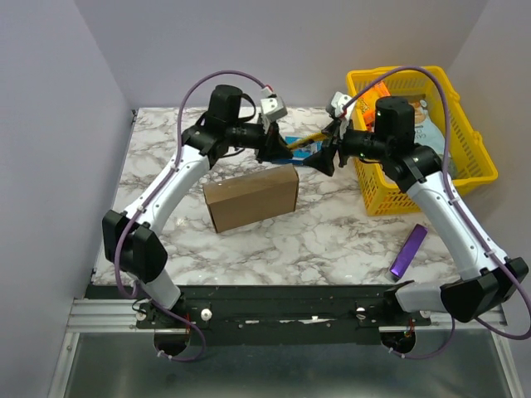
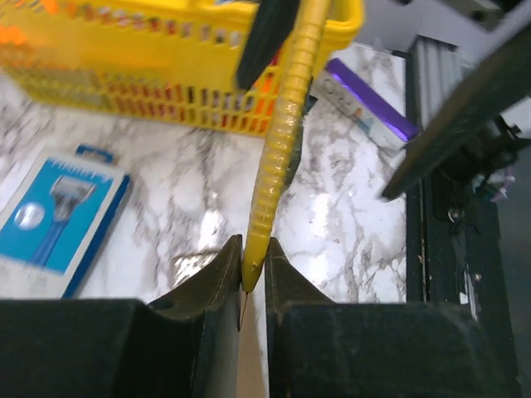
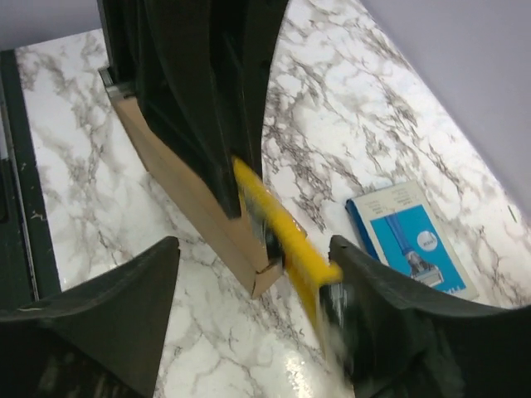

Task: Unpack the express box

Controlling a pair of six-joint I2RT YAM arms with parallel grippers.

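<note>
The express box (image 1: pixel 250 197), plain brown cardboard, lies closed on the marble table; in the right wrist view its corner (image 3: pixel 195 203) shows below the left arm. Above it, a long yellow ridged cutter-like tool (image 1: pixel 303 143) spans between both grippers. My left gripper (image 2: pixel 251 249) is shut on the tool's thin-tipped end (image 2: pixel 282 133). My right gripper (image 3: pixel 253 249) is open, its fingers wide apart. The tool's other end (image 3: pixel 290 245) is blurred and rests against the right-hand finger (image 3: pixel 382 298). In the top view the two grippers face each other, left (image 1: pixel 278 148) and right (image 1: pixel 323 153).
A yellow plastic basket (image 1: pixel 390 199) holding packaged items stands at the back right, also in the left wrist view (image 2: pixel 124 83). A small blue box with a razor picture (image 3: pixel 411 236) lies behind the express box. A purple packet (image 1: pixel 409 251) lies near the right arm.
</note>
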